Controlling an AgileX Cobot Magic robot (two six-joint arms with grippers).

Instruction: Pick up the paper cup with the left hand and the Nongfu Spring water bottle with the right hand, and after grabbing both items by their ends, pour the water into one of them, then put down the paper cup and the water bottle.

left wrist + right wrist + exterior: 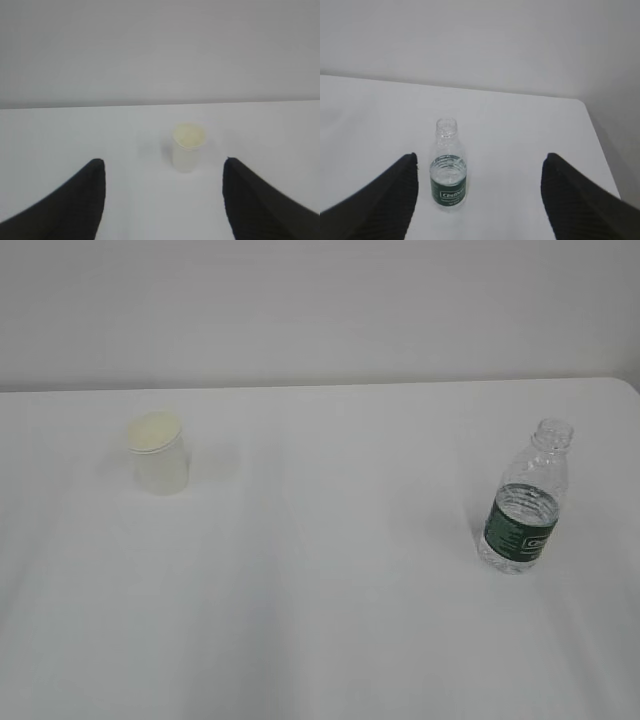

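Presently: table (320, 640), white. Nongfu Spring water bottle (523, 502), upright at right, capless, partly filled; likely thin-walled, squashes if pinched; take at label band. Paper cup (160, 454), upright at left, light, crushable; take mid-wall. Left gripper (164, 200), right gripper (479, 197): fingers spread wide, empty, short of both

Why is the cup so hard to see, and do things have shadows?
Exterior view: the white paper cup nearly melts into the white table under soft, even light; the Nongfu Spring water bottle casts only a faint shadow. Left wrist view: slightly blurry, the cup's edges soft. Right wrist view: the bottle's green label stands out clearly.
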